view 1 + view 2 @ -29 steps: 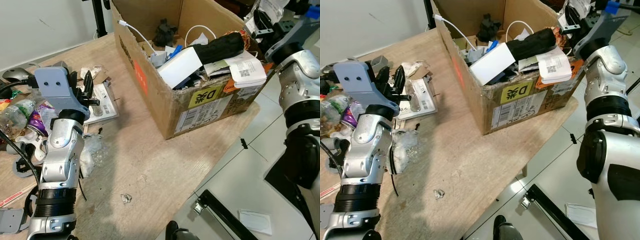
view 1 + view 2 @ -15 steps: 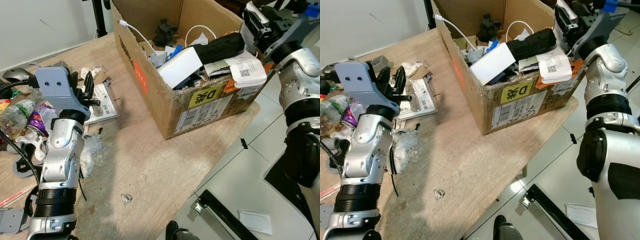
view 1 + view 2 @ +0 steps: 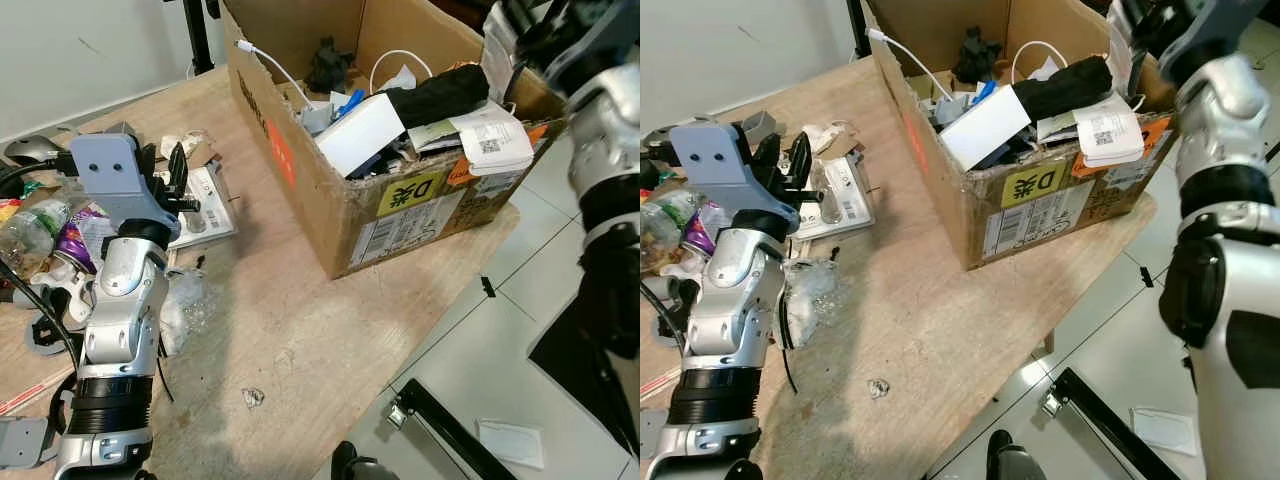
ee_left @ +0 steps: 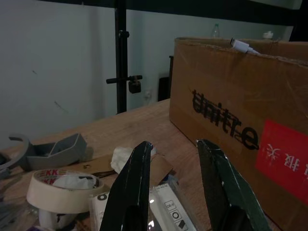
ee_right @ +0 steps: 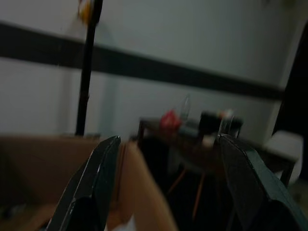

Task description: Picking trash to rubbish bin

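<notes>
Trash pickup: both grippers empty, bin box at upper centre already stuffed.

Left edge of frame: loose trash pile [image 3: 45,235] of bottle and wrappers on the wooden table [image 3: 300,330], with a crumpled clear plastic wrap [image 3: 182,305] just beside the left arm. Left gripper [image 3: 172,180] hovers over a blister pack [image 3: 205,210], fingers spread and holding nothing; I'd guess it's staged there for the next grab. Small scrap [image 3: 252,397] lies lower centre, well apart. Cardboard box [image 3: 300,150] serves as the bin, full of papers and cables. Upper right: right gripper [image 5: 163,183] sits above the box's far edge, fingers wide apart and empty, probably because it has let something go.
</notes>
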Robot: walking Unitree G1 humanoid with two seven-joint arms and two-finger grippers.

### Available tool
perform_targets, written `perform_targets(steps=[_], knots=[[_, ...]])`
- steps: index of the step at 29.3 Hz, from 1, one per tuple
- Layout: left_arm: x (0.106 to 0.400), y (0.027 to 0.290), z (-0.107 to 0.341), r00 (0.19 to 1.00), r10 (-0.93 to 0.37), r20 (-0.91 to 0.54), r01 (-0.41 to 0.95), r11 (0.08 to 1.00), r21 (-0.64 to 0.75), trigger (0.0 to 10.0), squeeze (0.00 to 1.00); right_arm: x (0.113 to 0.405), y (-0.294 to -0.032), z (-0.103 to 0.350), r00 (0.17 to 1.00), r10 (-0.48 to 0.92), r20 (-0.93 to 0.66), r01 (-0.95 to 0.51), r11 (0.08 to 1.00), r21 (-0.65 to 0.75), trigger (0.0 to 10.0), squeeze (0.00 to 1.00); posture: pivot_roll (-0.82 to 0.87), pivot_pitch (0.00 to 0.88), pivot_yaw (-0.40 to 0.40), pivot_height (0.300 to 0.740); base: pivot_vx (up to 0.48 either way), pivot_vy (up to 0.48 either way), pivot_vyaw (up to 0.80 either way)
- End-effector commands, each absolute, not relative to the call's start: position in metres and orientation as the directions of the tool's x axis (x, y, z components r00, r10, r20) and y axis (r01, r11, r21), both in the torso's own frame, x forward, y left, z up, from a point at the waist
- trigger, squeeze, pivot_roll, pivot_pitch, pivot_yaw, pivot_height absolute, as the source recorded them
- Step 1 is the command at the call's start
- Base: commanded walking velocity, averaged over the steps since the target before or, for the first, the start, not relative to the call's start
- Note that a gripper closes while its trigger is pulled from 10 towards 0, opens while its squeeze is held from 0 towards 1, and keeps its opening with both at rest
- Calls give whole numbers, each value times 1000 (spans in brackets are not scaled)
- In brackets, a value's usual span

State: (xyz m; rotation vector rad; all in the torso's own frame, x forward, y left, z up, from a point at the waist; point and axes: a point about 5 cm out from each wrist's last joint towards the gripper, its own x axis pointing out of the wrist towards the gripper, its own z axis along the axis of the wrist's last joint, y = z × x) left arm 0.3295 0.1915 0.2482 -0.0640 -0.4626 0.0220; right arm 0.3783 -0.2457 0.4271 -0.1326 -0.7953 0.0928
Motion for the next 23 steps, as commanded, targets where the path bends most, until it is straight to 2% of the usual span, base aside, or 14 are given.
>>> perform_targets(steps=[1,2,5,7,8,9,10,11,12,13,14,15,17,23], knots=[[329,194,246,896,41,442,-16,998,-60,10000,0,372,-247,438,649,123,751,-10,988,-153,10000,0,82,222,0,740,0,0,0],[329,194,246,896,43,442,-17,998,-61,10000,0,369,-242,445,609,141,781,-33,988,-152,10000,0,82,217,0,740,0,0,0],[329,194,246,896,44,442,-19,998,-61,10000,0,368,-236,449,581,168,796,-76,985,-152,10000,0,82,217,0,740,0,0,0],[330,196,245,901,55,431,-33,998,-57,10000,0,376,-207,444,569,343,747,-292,934,-206,10000,0,79,205,2,740,0,0,0],[330,196,245,901,55,431,-33,998,-57,10000,0,376,-207,444,569,343,747,-292,934,-206,10000,0,79,205,2,740,0,0,0],[331,198,243,907,65,415,-47,998,-52,10000,0,382,-185,434,563,468,681,-401,876,-270,10000,0,75,201,0,740,0,0,0],[331,198,243,907,65,415,-47,998,-52,10000,0,382,-185,434,563,468,681,-401,876,-270,10000,0,75,201,0,740,0,0,0],[332,201,241,911,83,404,-74,997,-39,10000,0,387,-159,416,543,599,589,-512,792,-334,10000,0,75,201,0,740,0,0,0],[332,201,241,911,83,404,-74,997,-39,10000,0,387,-159,416,543,599,589,-512,792,-334,10000,0,75,201,0,740,0,0,0],[334,204,239,913,108,393,-110,994,-18,10000,0,392,-127,389,515,676,528,-637,714,-292,10000,0,64,189,-8,740,0,0,0],[334,204,239,913,108,393,-110,994,-18,10000,0,392,-127,389,515,676,528,-637,714,-292,10000,0,64,189,-8,740,0,0,0],[334,206,238,912,125,390,-134,991,-6,10000,0,392,-104,367,500,709,497,-712,664,-230,10000,0,67,187,-9,740,0,0,0],[332,211,242,898,154,413,-172,985,8,10000,0,390,-73,333,515,711,479,-748,646,-154,10000,0,80,181,-13,740,0,0,0],[328,223,248,872,207,443,-225,974,-11,10000,0,389,-64,331,540,657,527,-712,690,-131,10000,0,84,174,-16,740,0,0,0]])
